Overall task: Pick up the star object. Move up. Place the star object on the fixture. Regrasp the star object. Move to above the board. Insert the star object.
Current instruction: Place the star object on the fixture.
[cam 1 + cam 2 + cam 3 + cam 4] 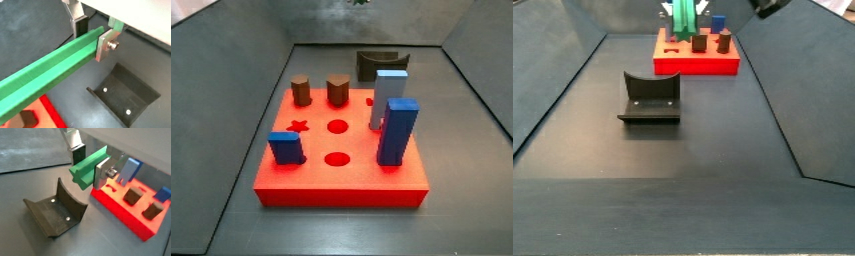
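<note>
In both wrist views my gripper (91, 36) (90, 165) is shut on the star object (47, 75) (83, 175), a long green ridged bar. The jaws clamp it near one end, with a dark pad on one side and a silver plate on the other. In a side view the star object (683, 20) hangs roughly level in the air over the red board (698, 66); the gripper itself is mostly cut off there. The fixture (57, 210) (649, 98), a dark notched block, stands on the floor in front of the board. Another side view shows the board (338, 175) and fixture (381, 62) without the bar.
On the board stand two brown pegs (301, 92) (338, 90), blue blocks (398, 130) (285, 148) and a light grey-blue upright block (389, 95). Star-shaped and round holes (337, 127) show in its top. Dark sloping walls enclose the floor.
</note>
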